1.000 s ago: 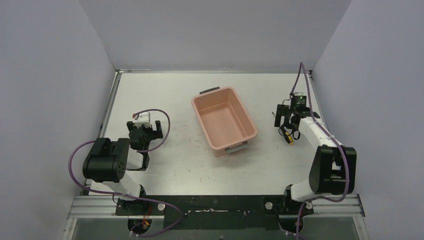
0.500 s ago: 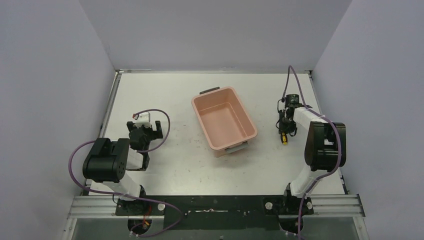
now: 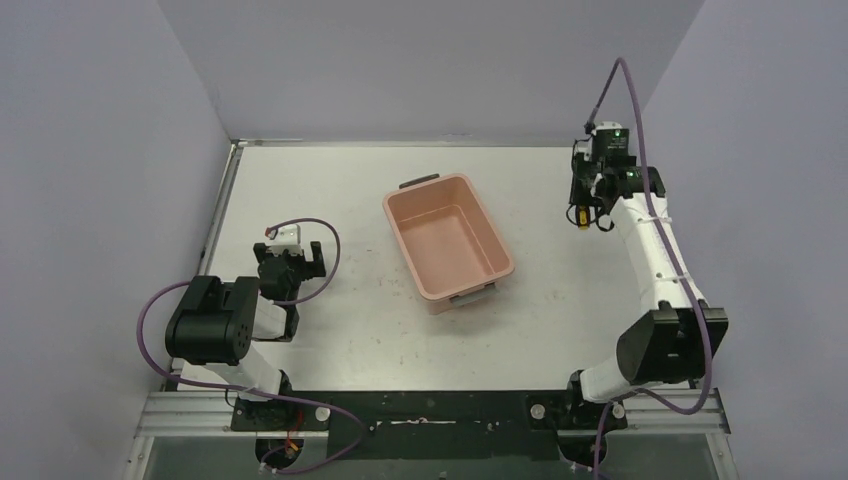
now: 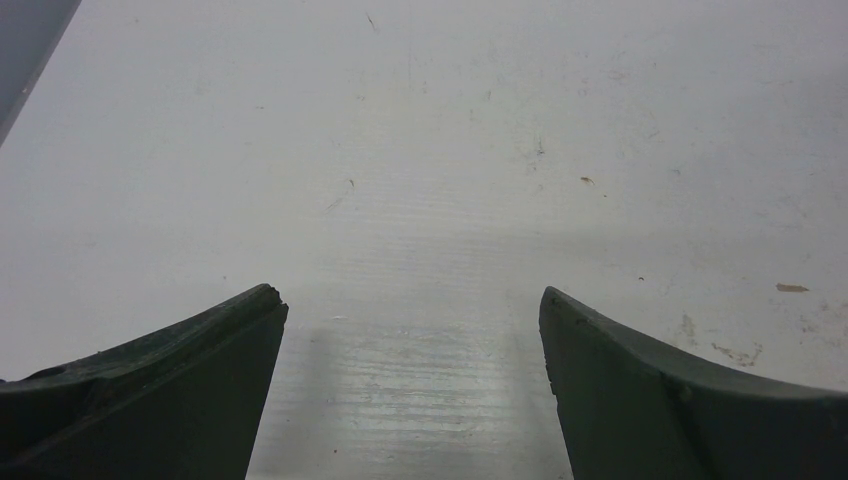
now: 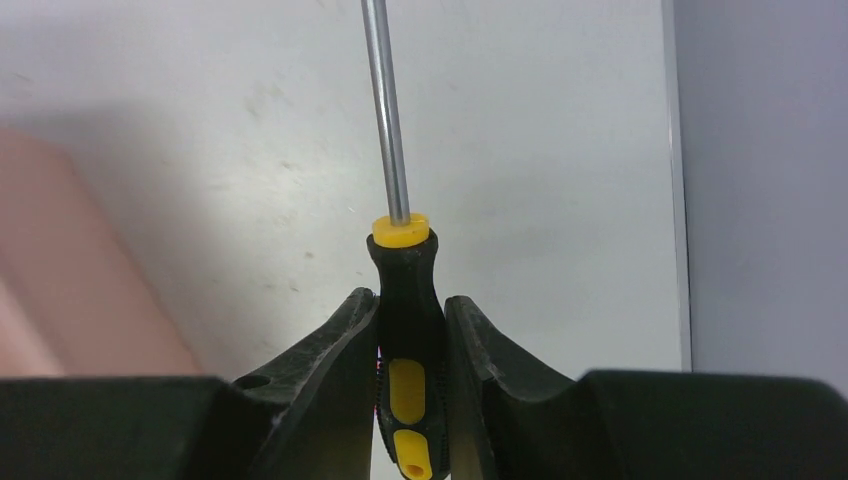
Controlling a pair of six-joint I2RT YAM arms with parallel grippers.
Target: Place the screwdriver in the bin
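Screwdriver [image 5: 400,270], handle pinched in the right gripper [image 5: 410,298], hangs right of the bin [image 3: 450,240], ready to carry across; left gripper [image 4: 412,330] open.

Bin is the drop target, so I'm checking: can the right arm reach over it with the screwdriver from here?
Probably yes. The bin is open-topped, and only bare table lies between it and the right arm, whose jaws are shut on the screwdriver. The left arm sits far off.
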